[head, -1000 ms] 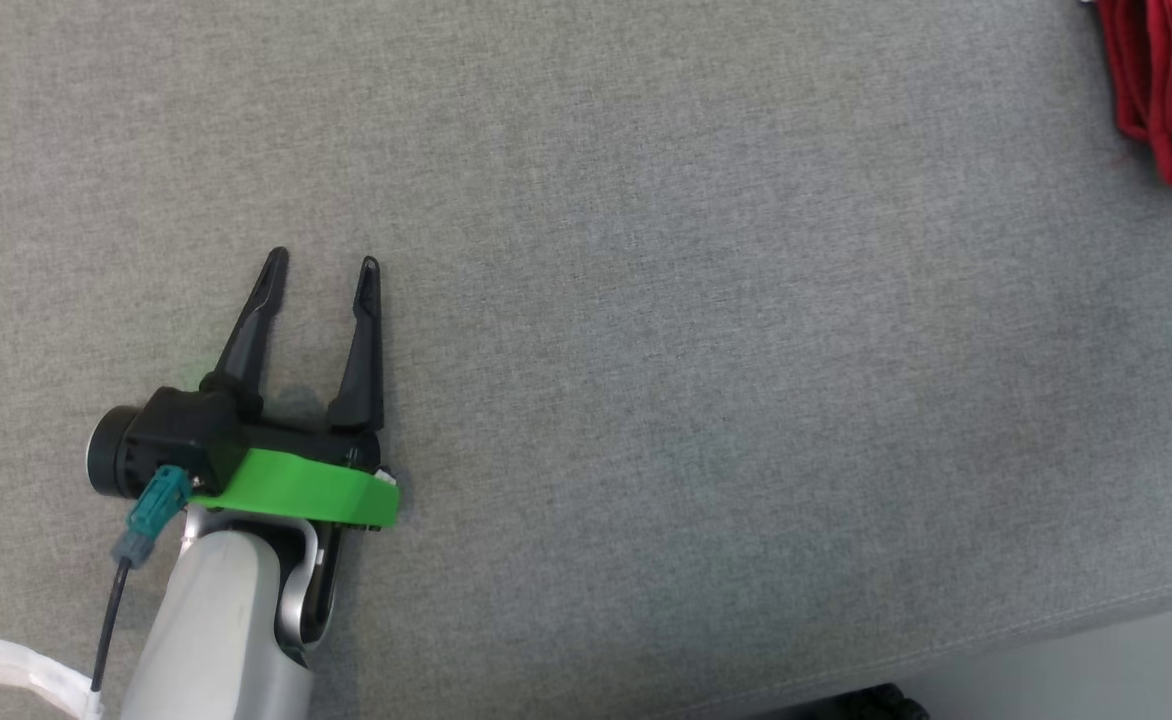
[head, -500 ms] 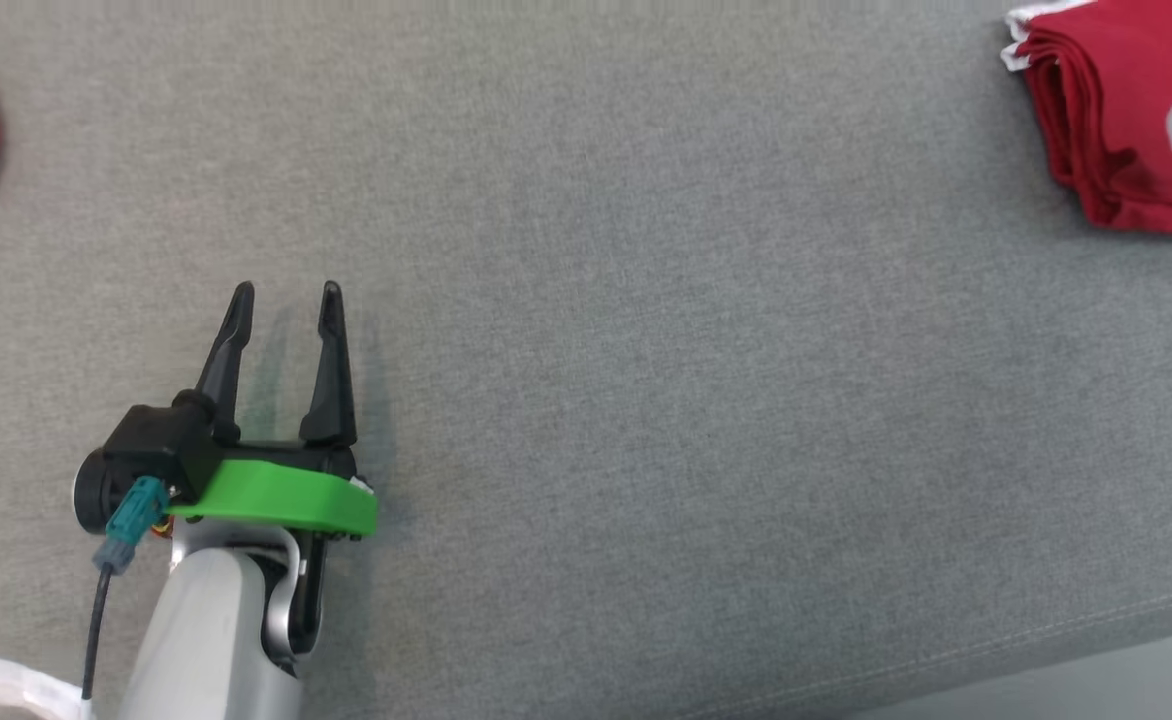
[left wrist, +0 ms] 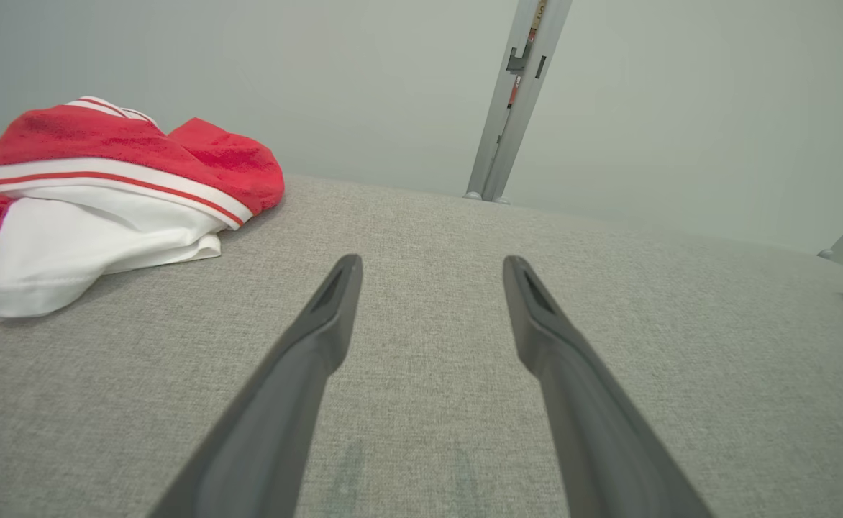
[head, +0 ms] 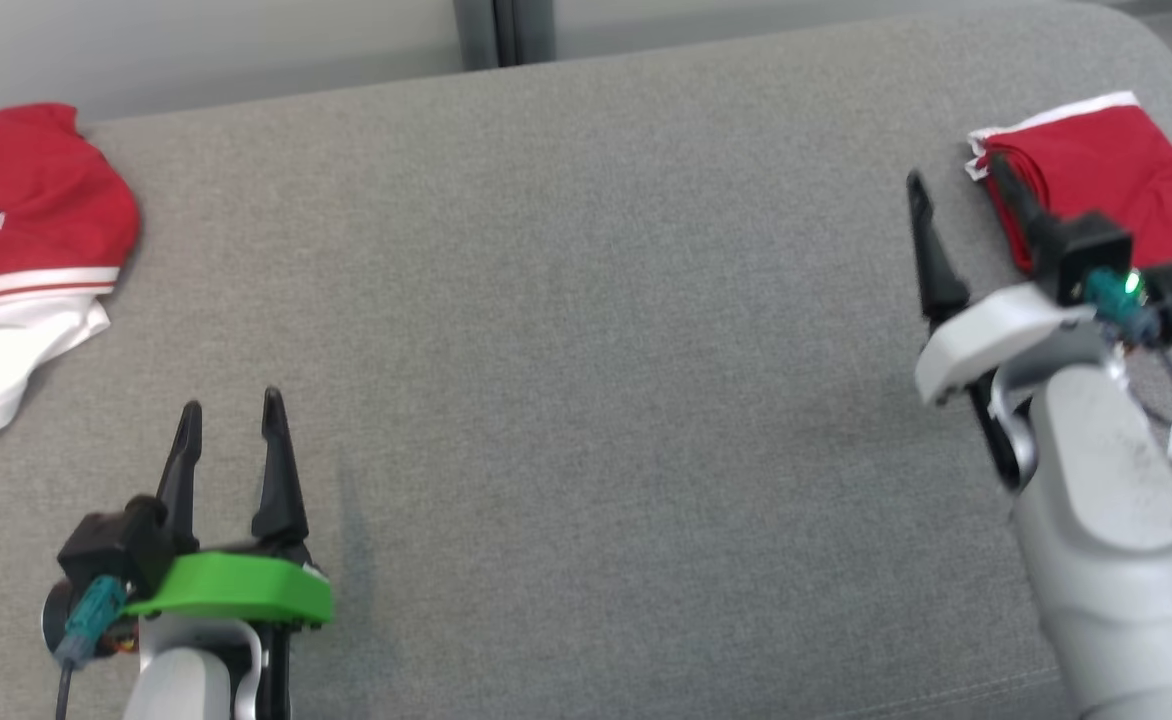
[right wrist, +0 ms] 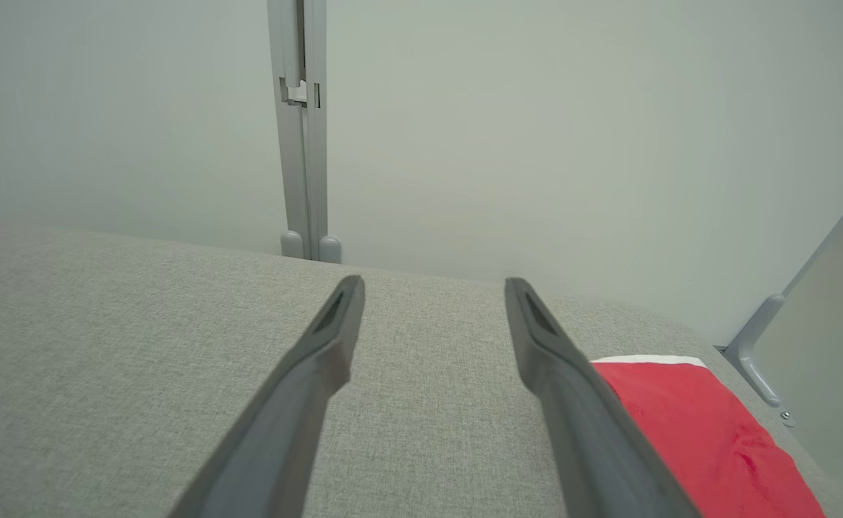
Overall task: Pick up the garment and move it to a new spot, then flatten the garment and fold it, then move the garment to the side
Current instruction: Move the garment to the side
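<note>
A crumpled red and white garment (head: 21,255) lies at the far left of the grey cushioned surface (head: 586,350); the left wrist view has the same garment (left wrist: 112,194) ahead and to the left. A neatly folded red garment (head: 1111,190) with a white edge rests at the far right. My left gripper (head: 231,403) hovers low at the front left, open and empty, well short of the crumpled garment. My right gripper (head: 956,170) stands open and empty, its right finger just beside the folded garment (right wrist: 702,432). Both wrist views show bare fabric between the fingers of the left gripper (left wrist: 432,262) and the right gripper (right wrist: 434,283).
A pale wall with a grey vertical post (head: 501,30) runs behind the surface's back edge. The surface rounds off at its back right corner (head: 1146,40). A second grey bar (right wrist: 759,338) stands past that corner.
The head camera has tilted up, so the back edge, the wall, both garments and my right gripper have come into view. Both grippers remain open.
</note>
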`<state>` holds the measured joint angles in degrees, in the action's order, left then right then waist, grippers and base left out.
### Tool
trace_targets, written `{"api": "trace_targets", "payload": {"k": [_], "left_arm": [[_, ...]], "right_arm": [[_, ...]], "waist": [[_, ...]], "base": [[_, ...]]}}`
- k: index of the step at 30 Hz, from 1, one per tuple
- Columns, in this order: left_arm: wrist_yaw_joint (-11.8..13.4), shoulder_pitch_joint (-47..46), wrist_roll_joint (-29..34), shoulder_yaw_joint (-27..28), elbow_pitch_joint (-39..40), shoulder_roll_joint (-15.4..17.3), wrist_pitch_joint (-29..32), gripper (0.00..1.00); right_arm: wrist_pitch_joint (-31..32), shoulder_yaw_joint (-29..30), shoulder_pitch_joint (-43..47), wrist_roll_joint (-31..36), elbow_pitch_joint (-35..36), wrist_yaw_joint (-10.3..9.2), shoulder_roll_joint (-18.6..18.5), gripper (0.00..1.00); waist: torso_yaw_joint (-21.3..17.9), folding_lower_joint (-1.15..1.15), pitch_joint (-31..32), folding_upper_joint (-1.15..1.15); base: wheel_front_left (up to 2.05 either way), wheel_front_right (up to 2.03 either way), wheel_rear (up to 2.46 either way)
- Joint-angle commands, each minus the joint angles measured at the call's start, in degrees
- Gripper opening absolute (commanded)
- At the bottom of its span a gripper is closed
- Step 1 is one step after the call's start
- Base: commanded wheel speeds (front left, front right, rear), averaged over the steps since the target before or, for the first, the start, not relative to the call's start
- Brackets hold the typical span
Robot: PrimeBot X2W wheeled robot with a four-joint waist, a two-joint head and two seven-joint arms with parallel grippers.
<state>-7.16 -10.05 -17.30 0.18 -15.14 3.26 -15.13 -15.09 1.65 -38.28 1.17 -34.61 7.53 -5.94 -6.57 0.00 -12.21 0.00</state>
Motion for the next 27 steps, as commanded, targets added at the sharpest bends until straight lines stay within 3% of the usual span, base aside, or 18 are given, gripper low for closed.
{"api": "trace_targets", "payload": {"k": [1, 7, 14, 27], "left_arm": [[-0.3, 1.8, -0.2, 0.6, -0.1, 0.0, 0.0, 1.00], [-0.3, 6.3, -1.0, 1.8, -0.4, -0.2, 0.0, 1.00], [-0.1, 9.8, -2.5, 0.3, -1.1, -0.3, 0.0, 1.00], [1.4, 12.0, -4.3, -2.0, -1.8, -0.3, 0.0, 1.00]], "right_arm": [[-0.1, 0.3, 3.6, 0.5, 1.9, -0.08, 0.6, 1.00], [-0.1, 1.0, 14.2, -0.4, 7.4, -0.08, 2.8, 1.00], [-0.1, -0.5, 23.5, -7.0, 10.9, -0.08, 2.9, 1.00], [-0.1, -2.7, 29.7, -9.9, 13.0, -0.08, 2.9, 1.00]], "waist": [[1.0, 0.00, 3.3, 0.00], [1.6, 0.00, 6.3, 0.00], [2.3, 0.00, 8.4, 0.00], [2.6, 0.00, 10.9, 0.00]], "base": [[0.00, 0.00, 0.00], [0.00, 0.00, 0.00], [0.00, 0.00, 0.00], [0.00, 0.00, 0.00]]}}
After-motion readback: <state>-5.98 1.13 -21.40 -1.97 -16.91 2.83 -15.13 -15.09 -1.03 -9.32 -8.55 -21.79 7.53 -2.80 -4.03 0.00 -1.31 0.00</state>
